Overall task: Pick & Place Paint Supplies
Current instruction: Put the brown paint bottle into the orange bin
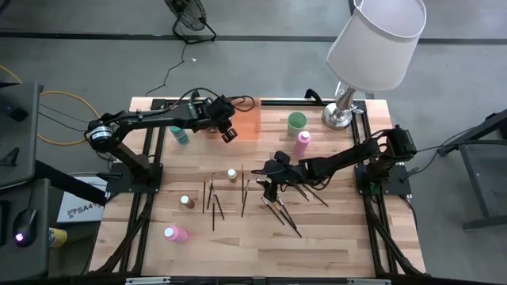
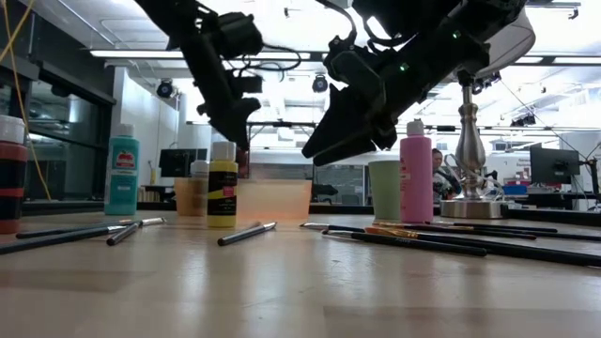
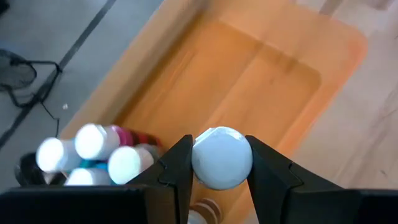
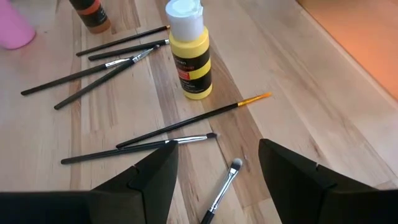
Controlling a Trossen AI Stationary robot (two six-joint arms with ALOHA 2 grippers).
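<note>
In the high view my left gripper [image 1: 228, 133] is over the near-left part of the translucent orange tray [image 1: 247, 127], shut on a white-capped paint bottle [image 3: 222, 157]. Several white-capped bottles [image 3: 93, 149] stand in one end of the tray [image 3: 267, 74]. My right gripper [image 1: 268, 184] hangs open at mid-table above the thin dark brushes [image 4: 193, 118], touching nothing. A yellow bottle [image 4: 189, 56] stands on its base just beyond it. A teal bottle [image 1: 181, 134], a pink one [image 1: 303, 142] and a brown one [image 1: 187, 202] stand on the table. Another pink bottle [image 1: 176, 233] stands upright. My left gripper pinches the bottle's round white cap [image 3: 205, 177] between its two fingers [image 3: 177, 168], coming from above and pointing down. The bottle hangs below the fingers over the tray. The cap hides nearly all of its body, apart from a brownish sliver [image 3: 202, 211].
A pale green cup [image 1: 297, 121] and a lamp with a silver foot [image 1: 339, 115] stand at the far right of the table. Brushes lie scattered over the middle [image 1: 212, 202] and toward the right [image 1: 285, 215]. Bare wood shows along the near edge [image 1: 261, 257].
</note>
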